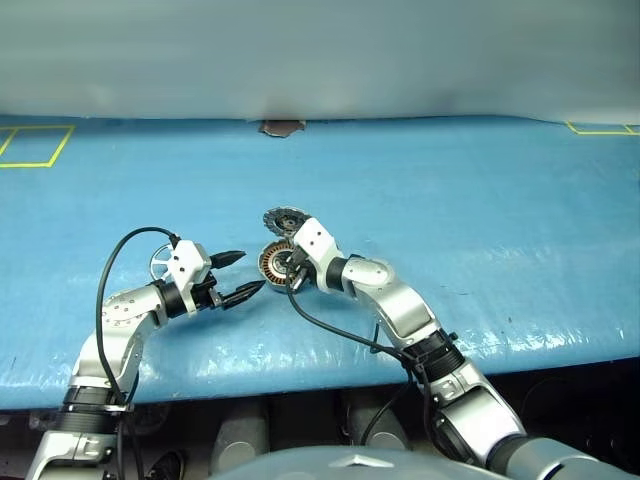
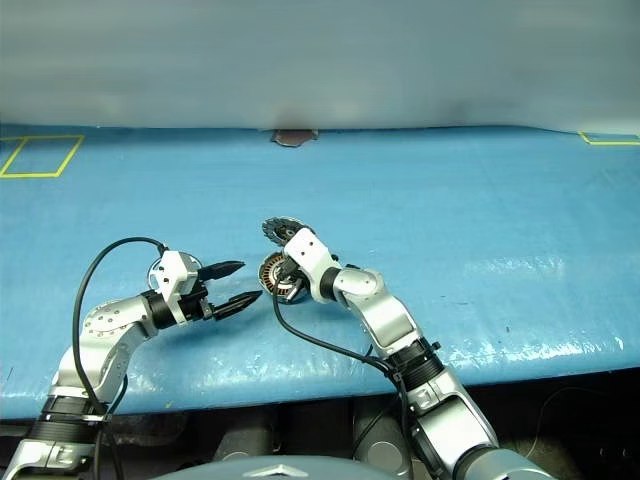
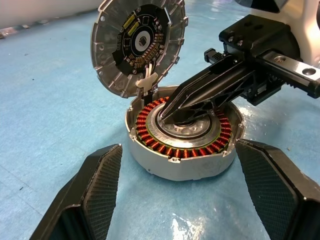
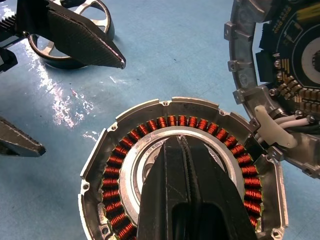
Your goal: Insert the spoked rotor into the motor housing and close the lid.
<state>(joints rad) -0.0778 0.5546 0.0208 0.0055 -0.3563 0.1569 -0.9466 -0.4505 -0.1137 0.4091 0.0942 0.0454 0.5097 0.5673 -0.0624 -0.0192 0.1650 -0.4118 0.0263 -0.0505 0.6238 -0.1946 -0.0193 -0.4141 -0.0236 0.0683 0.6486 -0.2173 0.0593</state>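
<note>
Copper windings ring the motor housing [image 3: 182, 142] on the blue tabletop [image 1: 480, 210], its lid [image 3: 137, 45] standing open and the spoked rotor [image 4: 75, 37] lying beside it. Right fingers [image 4: 187, 200], pressed together, rest on the hub; left fingers [image 3: 100, 190] spread wide, empty. Pressing sideways might slide the housing or topple the lid shut.

The left gripper [image 1: 238, 276] hovers low with its fingers spread wide, pointing toward the right gripper [image 3: 172, 114], whose fingers are pressed together, angled downward.

Housing [image 3: 182, 145] empty, lid [image 3: 137, 45] raised, rotor [image 4: 75, 35] apart
</note>
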